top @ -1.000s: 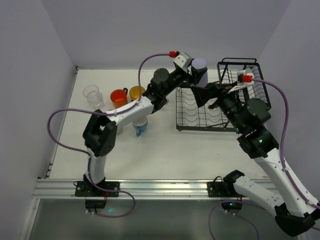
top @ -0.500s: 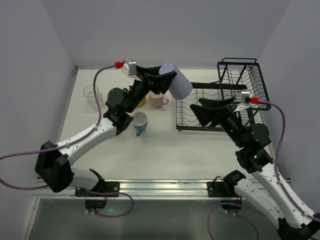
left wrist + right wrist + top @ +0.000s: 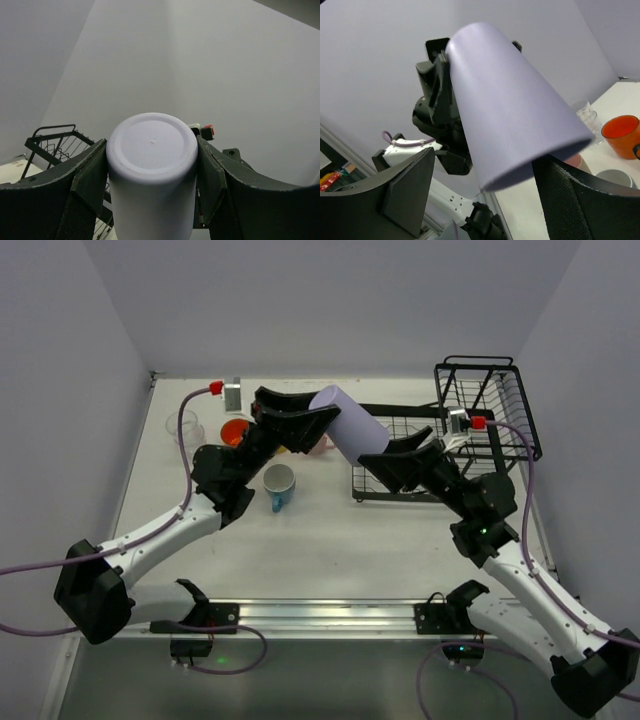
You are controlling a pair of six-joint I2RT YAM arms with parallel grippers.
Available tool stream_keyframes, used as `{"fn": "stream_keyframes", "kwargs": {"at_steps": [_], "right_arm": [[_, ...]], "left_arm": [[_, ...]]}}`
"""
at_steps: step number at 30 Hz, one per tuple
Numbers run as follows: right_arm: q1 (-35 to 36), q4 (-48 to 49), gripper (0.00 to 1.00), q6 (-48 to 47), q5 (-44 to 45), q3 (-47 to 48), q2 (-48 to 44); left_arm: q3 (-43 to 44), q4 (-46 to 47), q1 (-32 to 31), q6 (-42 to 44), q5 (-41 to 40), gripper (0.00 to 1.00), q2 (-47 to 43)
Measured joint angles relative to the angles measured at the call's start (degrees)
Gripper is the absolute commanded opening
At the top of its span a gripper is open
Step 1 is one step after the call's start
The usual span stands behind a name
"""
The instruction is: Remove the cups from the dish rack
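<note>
My left gripper (image 3: 312,416) is shut on the lavender tumbler (image 3: 350,426) and holds it tilted in the air left of the dish rack (image 3: 385,485). In the left wrist view the tumbler's flat base (image 3: 152,145) sits between the two fingers (image 3: 90,175). My right gripper (image 3: 397,456) is open, with its fingers either side of the tumbler's wide mouth end (image 3: 520,120) and gaps showing. The orange mug (image 3: 236,430), clear glass (image 3: 186,426), blue mug (image 3: 279,483) and pale pink mug (image 3: 322,446) stand on the table. The yellow mug and salmon tumbler are mostly hidden.
The rack's raised basket (image 3: 490,390) stands at the back right, and its flat tray holds no cups that I can see. The right wrist view also shows the orange mug (image 3: 621,131) and clear glass (image 3: 584,114) beyond the tumbler. Grey walls close in the table.
The left arm swung the tumbler left off the rack, raised and tilted it. The right gripper came off the rack to the left, and its open fingers now flank the tumbler's mouth.
</note>
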Motion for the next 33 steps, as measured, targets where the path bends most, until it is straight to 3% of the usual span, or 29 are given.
{"fn": "stream_keyframes", "kwargs": {"at_steps": [2,4,5,6,7,9,10,13,15,25,33], "right_arm": [[0.0,1.6,0.70,0.6,-0.5,0.7,1.2],[0.0,2.7,0.52,1.1,-1.1,2.0,3.0],[0.0,3.2,0.43,1.5,-1.4,2.7,4.0],[0.0,3.4,0.25,1.7,-1.5,3.3,4.9],[0.0,3.7,0.18,1.8,-1.6,3.8,5.8],[0.1,4.3,0.09,2.8,-3.1,4.5,6.8],[0.5,4.3,0.04,2.9,-3.5,5.1,7.1],[0.3,0.1,0.00,0.6,-2.5,7.3,7.2],[-0.1,-7.8,0.00,-3.1,-1.3,11.4,8.3],[0.7,-49.0,0.00,-27.4,7.2,33.6,22.2],[8.2,-73.5,0.00,-39.1,19.2,49.0,39.3]], "left_arm": [[-1.4,0.8,0.0,-1.1,0.4,0.34,-0.3],[-2.7,1.4,0.0,-2.0,0.5,0.39,-0.7],[-3.4,1.8,0.0,-2.4,0.5,0.43,-1.0],[-4.2,2.1,0.0,-2.6,0.3,0.49,-1.4],[-5.0,2.2,0.0,-2.8,0.1,0.70,-2.0],[-7.2,1.9,0.2,-3.0,-1.2,0.98,-3.8],[-8.4,0.5,0.3,-2.6,-1.5,1.00,-4.7],[-10.6,-5.2,0.0,-1.3,-2.6,1.00,-8.3],[-10.8,-10.9,0.0,1.2,-4.3,1.00,-12.2],[-0.4,-53.5,0.0,19.8,-21.9,1.00,-32.5],[3.7,-76.9,0.0,31.0,-33.6,1.00,-33.9]]}}
